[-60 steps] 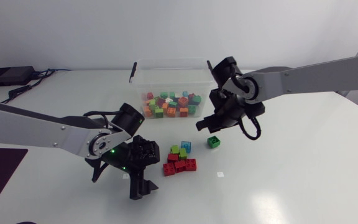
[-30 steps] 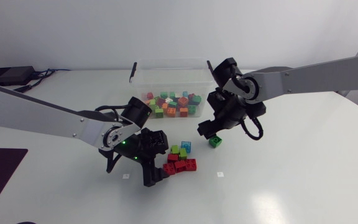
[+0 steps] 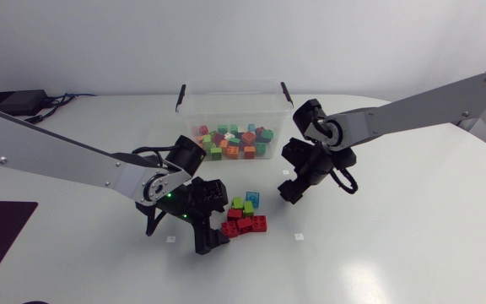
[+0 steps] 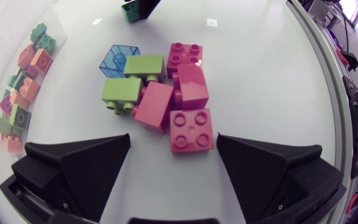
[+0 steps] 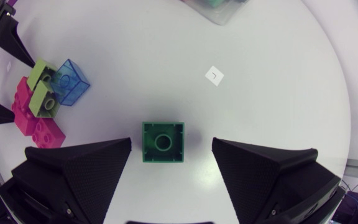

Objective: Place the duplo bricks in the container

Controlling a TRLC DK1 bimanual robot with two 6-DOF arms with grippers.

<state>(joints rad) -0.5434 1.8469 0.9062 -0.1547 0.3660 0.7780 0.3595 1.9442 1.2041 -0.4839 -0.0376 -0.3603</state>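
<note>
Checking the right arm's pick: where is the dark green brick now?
In the right wrist view the dark green brick sits on the table between the right gripper's open fingers, touching neither, apart from the loose brick pile.

left end effector [image 4: 173,144] spread wide, red duplo bricks [image 4: 190,129] just ahead, green bricks [image 4: 122,92] and blue brick [image 4: 118,57] beyond

Nothing really readable here tbh, the only candidate is a little white sticker [image 5: 214,75] on the table [image 5: 278,93], and its tiny dark mark is too small to make out.
</note>
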